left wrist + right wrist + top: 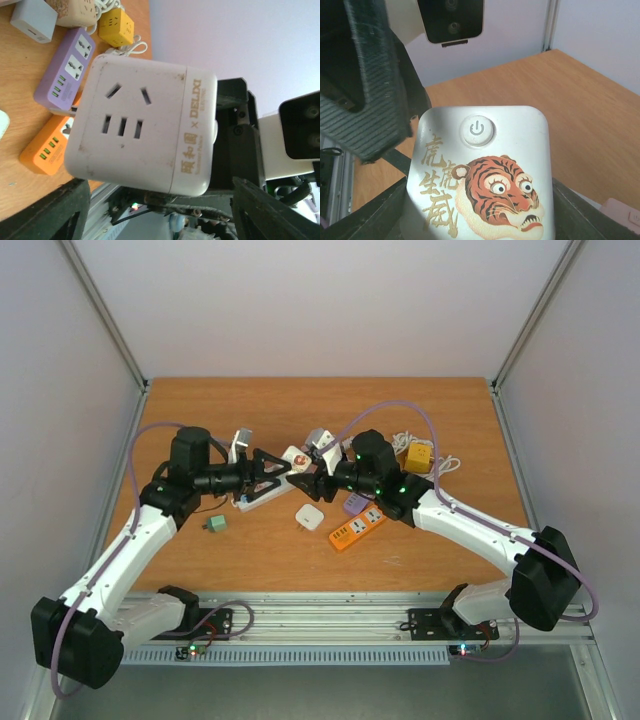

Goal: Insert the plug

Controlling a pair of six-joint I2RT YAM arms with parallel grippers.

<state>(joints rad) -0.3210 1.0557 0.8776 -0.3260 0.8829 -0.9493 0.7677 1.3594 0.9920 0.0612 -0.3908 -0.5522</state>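
Right gripper (479,215) is clamped on the tiger cube socket (485,165), held up over the table (250,410) between the arms. Left gripper (161,210) hangs wide open, empty (right at the cube's slotted face). I'd keep the cube steady and square before pushing anything in.

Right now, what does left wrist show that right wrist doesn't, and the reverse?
Only left wrist: the outlet face of the white cube socket, with its slots and side branding, plus the purple strip, orange strip and yellow cube on the table behind it.
Only right wrist: the socket's other face, with its power button and tiger print, and a finger of the open left gripper close by.
Both: the same socket, clamped in the right gripper, over the wooden tabletop.
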